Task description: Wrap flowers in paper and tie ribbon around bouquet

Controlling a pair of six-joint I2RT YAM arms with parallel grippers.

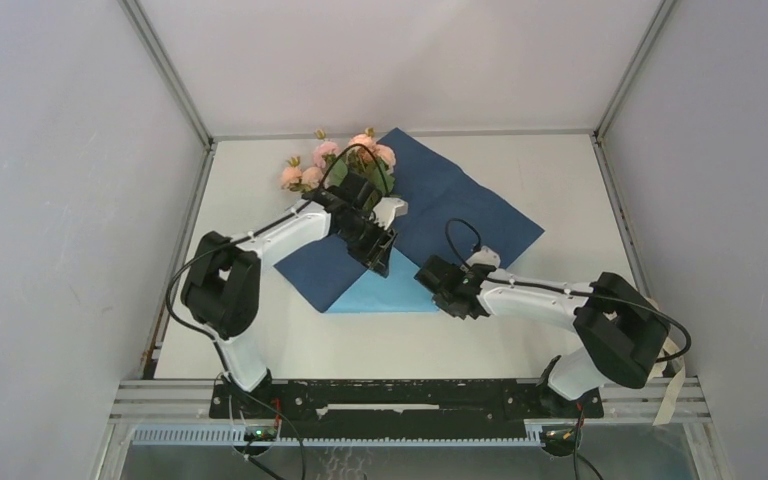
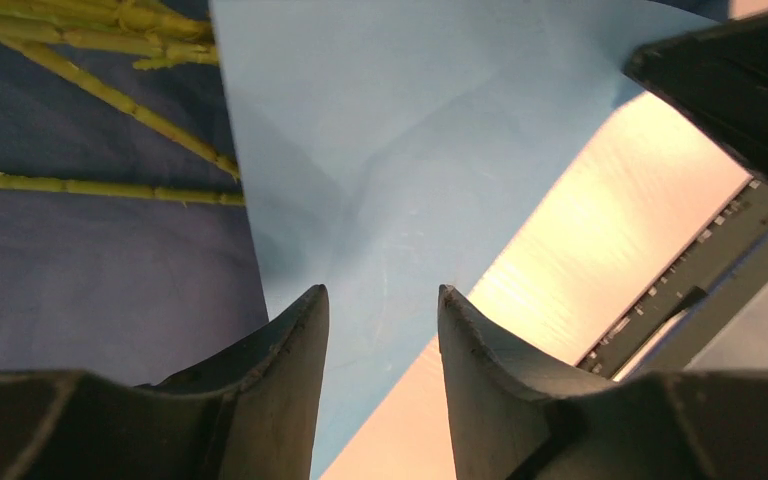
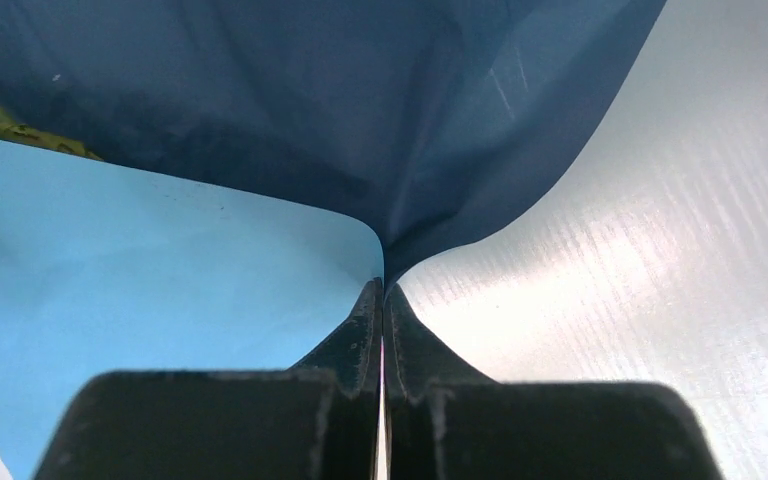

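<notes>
1. Nearest in the top view, both arm bases are bolted to a black rail (image 1: pixel 400 398) at the near edge of the white table (image 1: pixel 520 345).
2. The right arm (image 1: pixel 550 295) lies low, its elbow out to the right and its forearm reaching left toward the middle. The right gripper (image 3: pixel 383 287) is clenched on the near right edge of the paper (image 1: pixel 460 205). Only the right wrist view shows this pinch, with the navy sheet drawn up in a crease into the closed fingertips.
3. The left arm (image 1: pixel 280 232) bends at an elbow on the left and stretches right and away. The left gripper (image 2: pixel 382 297) points down over the paper's near half. Its fingers stand apart with nothing between them.
4. The paper lies as a diamond, navy face up, and its near corner is turned over as a light blue flap (image 1: pixel 385 296). The left wrist view shows this flap right under the spread fingers, with bare table beyond it.
5. The flowers (image 1: pixel 325 160) lie at the paper's far left corner, the pink blooms partly off the sheet. In the top view the left wrist hides the stems (image 2: pixel 110 100). The left wrist view shows them lying on the navy face and meeting the flap's edge.
6. Grey walls (image 1: pixel 60 200) close the table in on the left, right and far sides.
</notes>
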